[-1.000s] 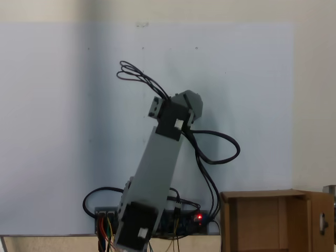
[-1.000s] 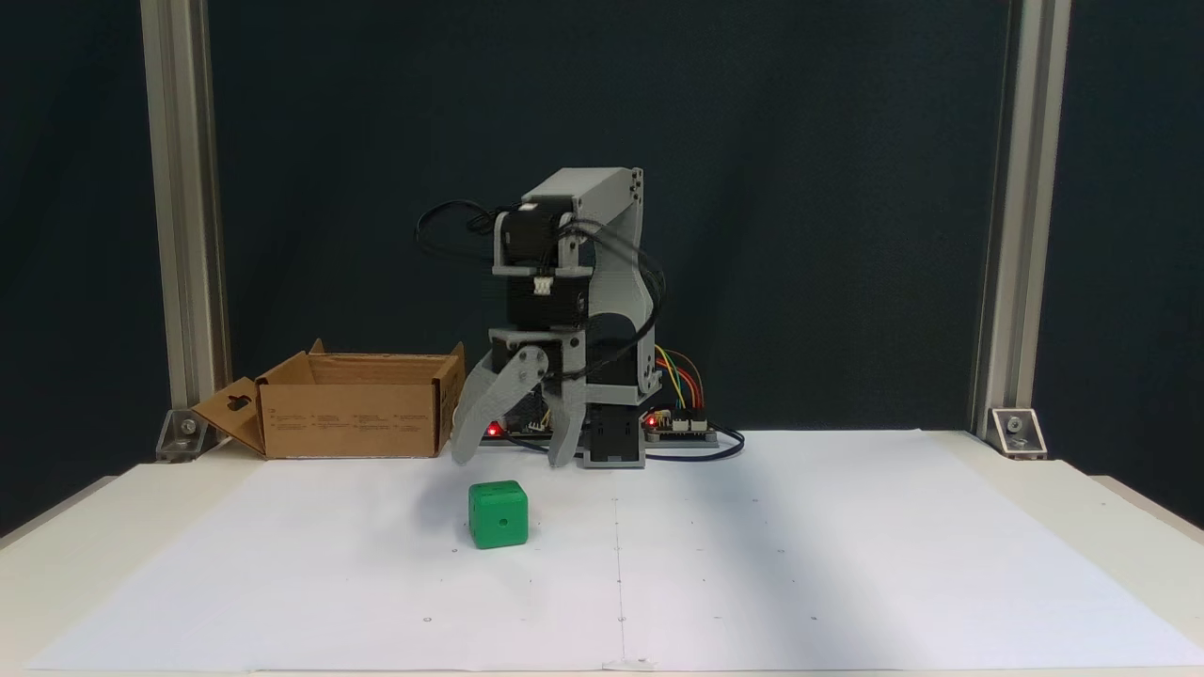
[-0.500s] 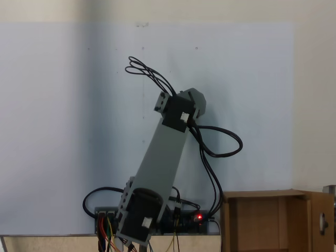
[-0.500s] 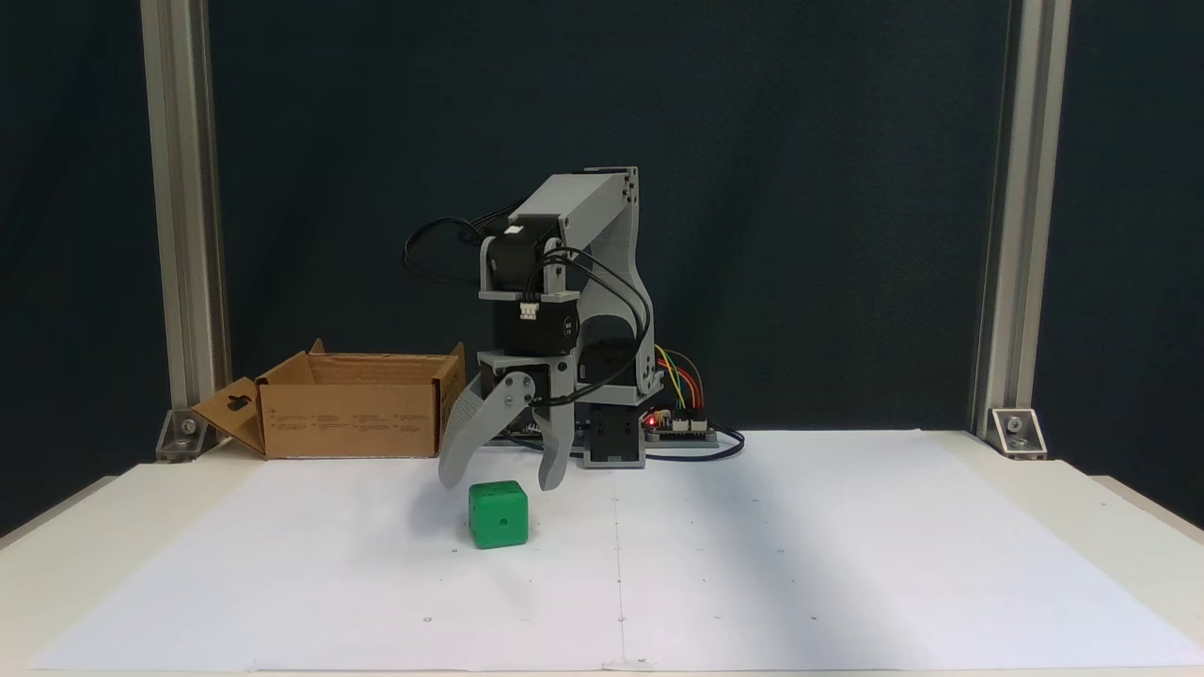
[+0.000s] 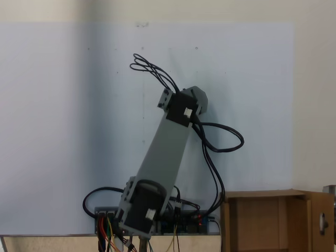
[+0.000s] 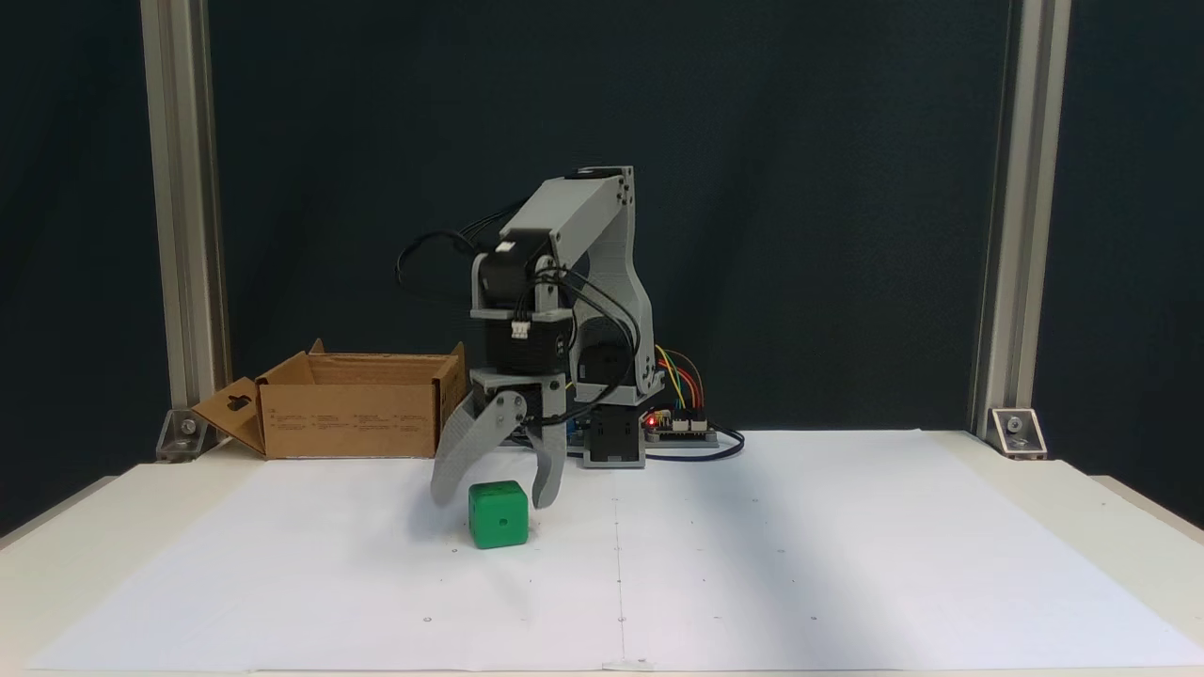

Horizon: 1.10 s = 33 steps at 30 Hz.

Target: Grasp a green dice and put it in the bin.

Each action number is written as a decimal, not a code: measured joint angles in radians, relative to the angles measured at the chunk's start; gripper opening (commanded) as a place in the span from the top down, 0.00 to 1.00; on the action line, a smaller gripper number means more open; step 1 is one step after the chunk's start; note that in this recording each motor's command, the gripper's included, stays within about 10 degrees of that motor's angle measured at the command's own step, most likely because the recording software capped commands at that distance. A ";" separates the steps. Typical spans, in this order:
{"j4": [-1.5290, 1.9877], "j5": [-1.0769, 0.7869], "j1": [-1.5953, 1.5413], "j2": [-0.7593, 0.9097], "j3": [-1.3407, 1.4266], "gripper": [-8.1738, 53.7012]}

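The green dice, one in number, sits on the white paper near the front: a bright cube with rounded corners, one dark pip facing the camera. The gripper hangs just behind and above it, jaws spread apart, one tip either side of the top. The arm bends forward and down. One bin of cardboard stands further back at left, flaps up.

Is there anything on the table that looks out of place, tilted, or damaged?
Nothing stands out. The green dice sits flat on the white paper, the bin stands upright with flaps open, and the gripper hangs open around the dice.
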 measured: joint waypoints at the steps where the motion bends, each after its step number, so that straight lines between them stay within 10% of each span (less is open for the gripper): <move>1: 0.003 0.000 0.002 0.000 0.005 0.20; 33: -0.064 0.000 0.011 -0.040 0.017 0.36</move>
